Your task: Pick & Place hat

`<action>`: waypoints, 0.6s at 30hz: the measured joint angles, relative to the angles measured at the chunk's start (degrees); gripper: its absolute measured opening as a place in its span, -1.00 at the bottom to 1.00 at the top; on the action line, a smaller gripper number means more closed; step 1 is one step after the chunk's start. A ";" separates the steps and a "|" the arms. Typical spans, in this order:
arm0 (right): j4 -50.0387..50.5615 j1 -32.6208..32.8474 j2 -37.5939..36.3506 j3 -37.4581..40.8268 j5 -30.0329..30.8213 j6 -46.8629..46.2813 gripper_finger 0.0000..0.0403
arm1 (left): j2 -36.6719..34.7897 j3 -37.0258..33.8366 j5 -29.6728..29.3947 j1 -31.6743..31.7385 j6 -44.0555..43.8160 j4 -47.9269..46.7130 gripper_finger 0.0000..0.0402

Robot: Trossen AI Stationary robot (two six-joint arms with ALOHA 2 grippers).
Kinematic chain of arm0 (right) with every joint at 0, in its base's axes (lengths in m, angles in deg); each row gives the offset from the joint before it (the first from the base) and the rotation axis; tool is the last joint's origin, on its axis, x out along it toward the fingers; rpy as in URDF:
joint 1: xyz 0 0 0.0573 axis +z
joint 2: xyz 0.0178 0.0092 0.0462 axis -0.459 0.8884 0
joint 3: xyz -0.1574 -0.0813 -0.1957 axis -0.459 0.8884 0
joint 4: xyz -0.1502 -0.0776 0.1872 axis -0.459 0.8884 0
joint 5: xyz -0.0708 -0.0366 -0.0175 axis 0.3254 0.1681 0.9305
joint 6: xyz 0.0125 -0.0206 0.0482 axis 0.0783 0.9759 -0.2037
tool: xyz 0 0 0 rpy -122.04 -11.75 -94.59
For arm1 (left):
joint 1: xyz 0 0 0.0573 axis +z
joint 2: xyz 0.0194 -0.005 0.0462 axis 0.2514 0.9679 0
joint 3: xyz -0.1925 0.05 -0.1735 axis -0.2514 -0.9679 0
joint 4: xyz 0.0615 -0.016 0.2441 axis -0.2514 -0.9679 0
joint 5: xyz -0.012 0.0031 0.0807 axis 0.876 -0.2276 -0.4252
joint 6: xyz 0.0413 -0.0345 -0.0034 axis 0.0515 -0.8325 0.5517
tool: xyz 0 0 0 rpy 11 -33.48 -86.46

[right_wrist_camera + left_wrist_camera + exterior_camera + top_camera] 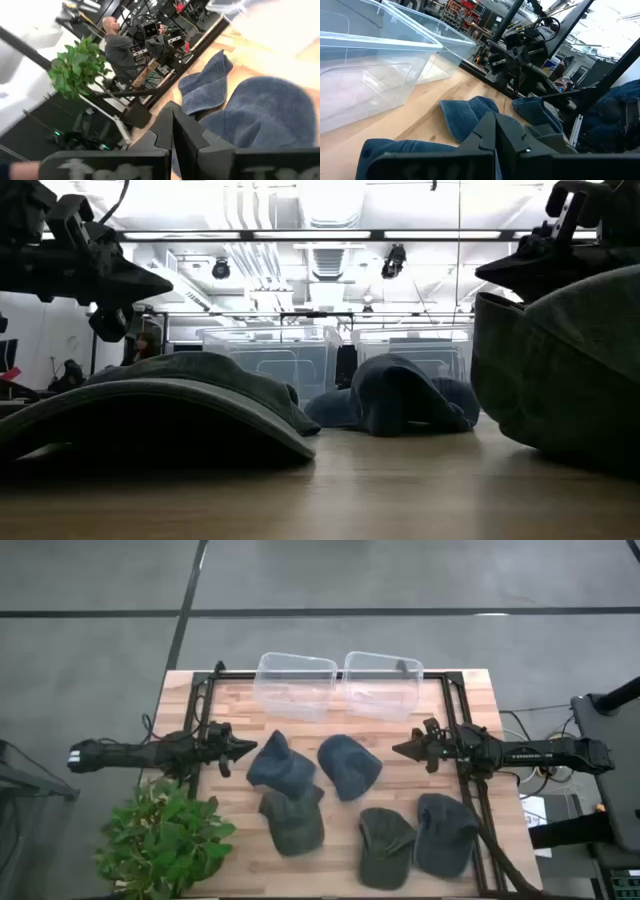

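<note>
Five hats crowd mid-counter, the blue hat [273, 765] overlapping the green hat [293, 820] at its 6 o'clock. Left gripper [250, 750] hovers at its 9 o'clock, jaws together; right gripper [400, 750] at its 3 o'clock, likewise shut. A grab here could snag both hats, missing the bins [300, 680].

High view: straight down, far enough up to catch the whole wooden surface [330, 810] plus both arms. Low view: right at surface level, looking across to the clear bins [330, 360] and the room behind, caps looming close. Wrist views: each staring forward past its own closed fingers [495, 132], low and close over the blue caps [270, 112], facing the opposite arm. Blue caps common to all four.
</note>
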State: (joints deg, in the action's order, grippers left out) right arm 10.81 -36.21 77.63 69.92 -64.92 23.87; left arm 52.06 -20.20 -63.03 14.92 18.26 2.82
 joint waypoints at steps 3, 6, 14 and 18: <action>0.08 -0.01 -0.02 0.00 0.04 -1.59 -0.96 | 0.00 0.22 -0.59 -0.04 -1.07 0.20 -0.99; 0.12 -0.01 -0.02 0.00 0.04 -2.55 -0.96 | 0.02 1.24 -3.86 -0.04 -7.32 1.92 -0.99; 0.47 -0.02 0.08 0.00 1.69 -12.28 -0.96 | -0.02 2.84 -20.87 0.02 -21.29 8.20 -0.99; 0.21 0.00 0.09 0.00 1.85 -17.05 -0.96 | -0.01 2.93 -20.91 0.00 -20.33 8.56 -0.99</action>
State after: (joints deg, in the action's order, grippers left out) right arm 11.03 -36.21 77.72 69.92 -63.07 6.82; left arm 52.05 -17.27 -83.94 14.92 -2.07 11.38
